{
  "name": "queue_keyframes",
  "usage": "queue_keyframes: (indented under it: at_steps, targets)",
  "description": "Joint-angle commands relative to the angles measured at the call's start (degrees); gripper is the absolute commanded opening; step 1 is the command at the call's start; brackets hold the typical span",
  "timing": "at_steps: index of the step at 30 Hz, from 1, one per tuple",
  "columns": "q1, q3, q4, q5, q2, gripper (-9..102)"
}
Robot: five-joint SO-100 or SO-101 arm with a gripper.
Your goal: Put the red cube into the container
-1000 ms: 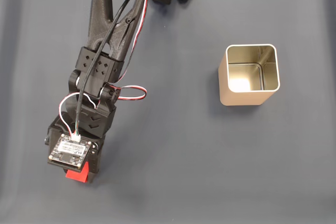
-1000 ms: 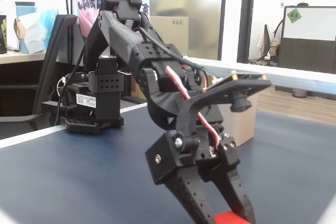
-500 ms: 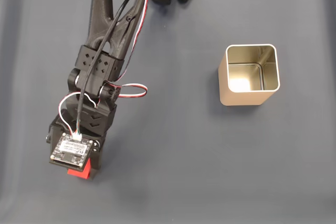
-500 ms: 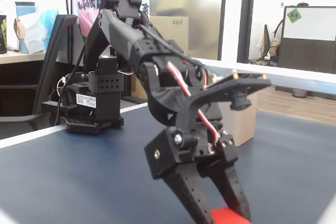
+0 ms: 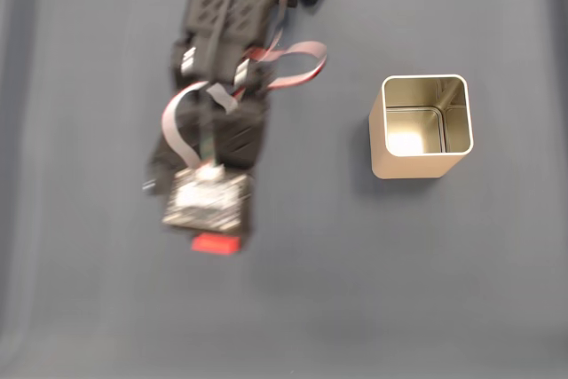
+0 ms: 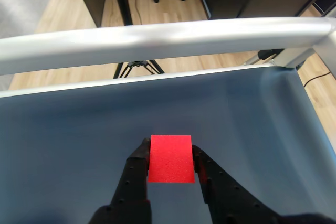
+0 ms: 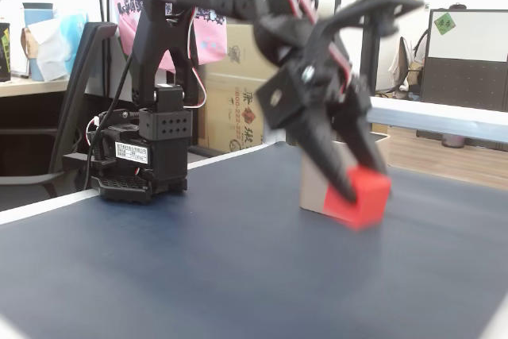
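The red cube [image 6: 170, 159] sits pinched between my two black fingers in the wrist view, and my gripper [image 6: 170, 157] is shut on it. In a fixed view from the side, my gripper [image 7: 359, 190] holds the red cube [image 7: 361, 198] lifted clear of the dark blue table, partly in front of the container [image 7: 313, 188]. From above, the red cube [image 5: 216, 243] peeks out under my blurred gripper [image 5: 216, 239], well to the left of the container [image 5: 424, 127]. The tin stands upright, gold-sided and with nothing inside.
The arm's base [image 7: 143, 160] stands at the table's far edge. A silver rail [image 6: 157, 40] borders the table [image 6: 63, 129] ahead of the gripper. Bare dark blue surface [image 5: 319, 264] lies between the cube and the tin.
My gripper has lifted off the table with the red cube held in it, and has swung up and toward the container. The tin has not moved.
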Motion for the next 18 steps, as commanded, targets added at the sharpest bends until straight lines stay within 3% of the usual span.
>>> queue_keyframes:
  at_steps: [1, 11, 18]
  targets:
    - [-5.3, 4.0, 3.7, 0.4, 11.4, 0]
    - [-26.6, 16.4, 14.6, 6.9, 33.8, 0]
    - [-37.7, 21.1, 15.7, 9.5, 41.6, 0]
